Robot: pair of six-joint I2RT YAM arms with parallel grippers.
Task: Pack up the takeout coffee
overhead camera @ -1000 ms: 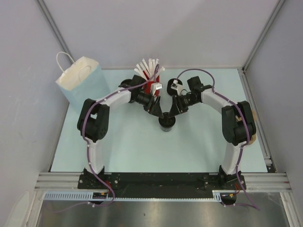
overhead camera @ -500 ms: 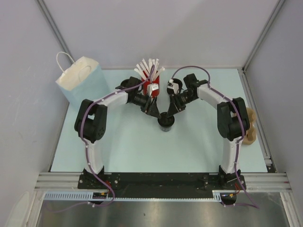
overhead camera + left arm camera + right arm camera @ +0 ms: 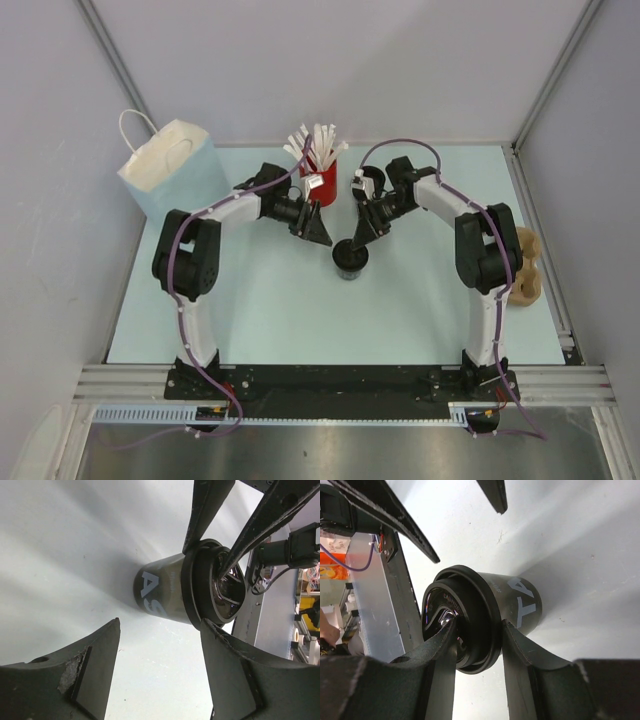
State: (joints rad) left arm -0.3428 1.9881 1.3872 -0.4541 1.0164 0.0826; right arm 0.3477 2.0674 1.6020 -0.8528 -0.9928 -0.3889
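Note:
The takeout coffee [image 3: 350, 262] is a small black cup with a black lid, standing upright at the table's middle. My right gripper [image 3: 357, 241] reaches down onto it from the back right. In the right wrist view the gripper [image 3: 479, 625] is shut on the cup [image 3: 520, 605], with one finger on the lid top and the other under the rim. My left gripper [image 3: 318, 234] stands open just left of the cup, apart from it. In the left wrist view this gripper [image 3: 160, 630] has only bare table between its fingers, and the cup [image 3: 165, 592] lies just beyond its tips.
A red cup of white sticks [image 3: 320, 172] stands right behind both grippers. A light blue paper bag [image 3: 172, 172] with white handles stands open at the back left. A tan cardboard tray [image 3: 527, 266] lies at the table's right edge, behind the right arm.
My left gripper has drawn back to the left, off the cup, with its jaws a little narrower. The right gripper stays closed on the lid; its arm shifted slightly left.

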